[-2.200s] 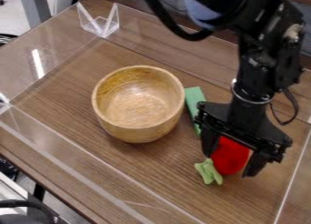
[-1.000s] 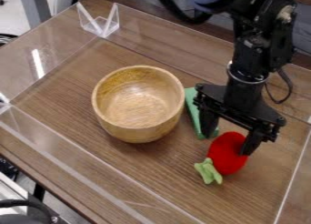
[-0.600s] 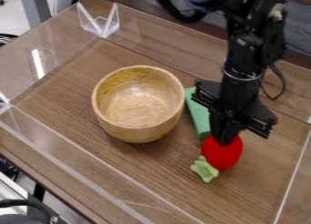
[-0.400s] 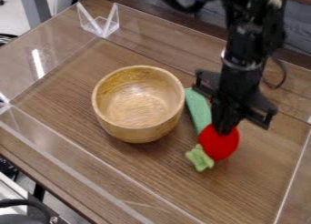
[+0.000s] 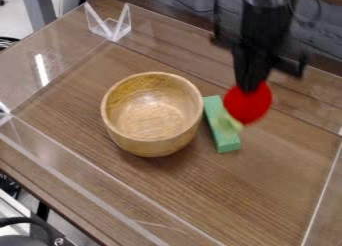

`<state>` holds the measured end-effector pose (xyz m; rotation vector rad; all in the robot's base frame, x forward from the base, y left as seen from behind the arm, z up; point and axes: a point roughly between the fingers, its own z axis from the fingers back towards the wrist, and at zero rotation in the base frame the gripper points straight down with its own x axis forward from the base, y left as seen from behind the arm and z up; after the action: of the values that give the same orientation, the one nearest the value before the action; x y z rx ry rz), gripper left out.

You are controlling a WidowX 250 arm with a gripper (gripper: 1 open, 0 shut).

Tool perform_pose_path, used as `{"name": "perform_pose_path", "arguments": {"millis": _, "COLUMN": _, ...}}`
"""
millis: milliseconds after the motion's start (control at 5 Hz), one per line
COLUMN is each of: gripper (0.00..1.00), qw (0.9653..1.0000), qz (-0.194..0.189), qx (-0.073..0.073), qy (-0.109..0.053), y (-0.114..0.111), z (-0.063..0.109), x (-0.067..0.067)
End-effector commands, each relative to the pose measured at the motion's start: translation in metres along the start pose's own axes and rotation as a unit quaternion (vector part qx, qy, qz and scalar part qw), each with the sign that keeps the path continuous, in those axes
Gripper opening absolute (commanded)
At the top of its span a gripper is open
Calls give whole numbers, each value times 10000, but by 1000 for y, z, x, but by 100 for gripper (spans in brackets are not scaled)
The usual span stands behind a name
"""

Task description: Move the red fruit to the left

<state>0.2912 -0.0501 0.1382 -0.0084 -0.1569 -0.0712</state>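
The fingers point(image 5: 254, 82) were closed on the red fruit point(image 5: 249, 101) beside the wooden bowl point(image 5: 151, 114), apparently gripping it high so that the body hung free below them and could be carried leftward. The fruit was directly beneath the fingers, its pale green cap slanting down over the green block point(image 5: 222, 133). It seemed to have been raised off the bench point(image 5: 104, 187), likely to clear the block and the bowl's rim, though from where the onlooker stood the gap underneath was hard to judge. The dark arm point(image 5: 247, 35) blurred above the fingers and ran out of sight at the top. The fingertips themselves were largely lost in shadow against the fruit, and exactly where each one pressed could not be made out.
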Motion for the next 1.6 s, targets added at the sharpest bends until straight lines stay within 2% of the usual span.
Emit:
{"name": "perform_pose_path", "arguments": {"millis": 0, "gripper": 0, "qw": 9994, "qz": 190, "qx": -53, "qy": -282, "y": 4, "z": 21, "x": 7}}
{"name": "perform_pose_path", "arguments": {"millis": 400, "gripper": 0, "qw": 9964, "qz": 699, "qx": -12, "qy": -474, "y": 20, "z": 70, "x": 1}}
{"name": "perform_pose_path", "arguments": {"millis": 600, "gripper": 0, "qw": 9957, "qz": 805, "qx": -4, "qy": -466, "y": 24, "z": 68, "x": -1}}
{"name": "perform_pose_path", "arguments": {"millis": 800, "gripper": 0, "qw": 9958, "qz": 809, "qx": -16, "qy": -432, "y": 18, "z": 60, "x": -3}}
{"name": "perform_pose_path", "arguments": {"millis": 1200, "gripper": 0, "qw": 9977, "qz": 570, "qx": -72, "qy": -369, "y": 24, "z": 49, "x": -28}}
{"name": "perform_pose_path", "arguments": {"millis": 1400, "gripper": 0, "qw": 9949, "qz": 935, "qx": 3, "qy": -388, "y": 27, "z": 65, "x": -35}}
